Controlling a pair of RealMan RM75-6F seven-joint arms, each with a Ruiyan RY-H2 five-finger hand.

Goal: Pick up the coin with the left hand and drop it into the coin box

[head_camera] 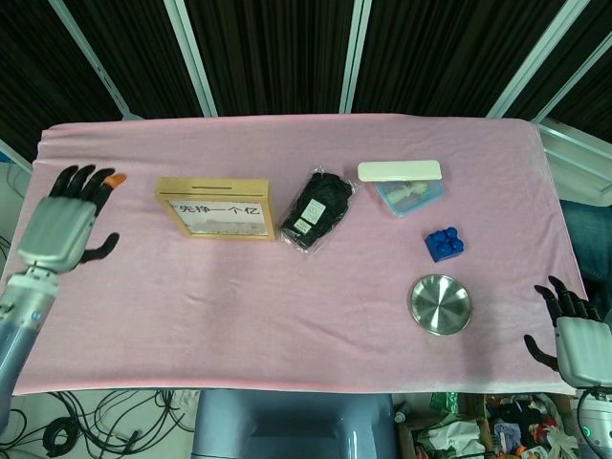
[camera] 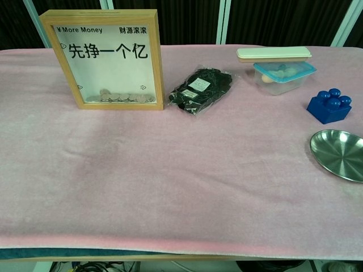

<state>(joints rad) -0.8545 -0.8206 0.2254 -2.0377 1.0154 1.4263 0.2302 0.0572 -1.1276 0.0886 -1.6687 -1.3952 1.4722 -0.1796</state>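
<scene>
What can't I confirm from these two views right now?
- Coin count in the coin box: chest view shows a pile behind the glass, too small to count.
- Slot on top of the box: only a thin line in head view; whether anything sits in it is unclear.
- Both robot hands: outside the chest view.
- Right robot hand: partly cut off by the head view's edge.
- Food container contents: blurred by the plastic.
</scene>
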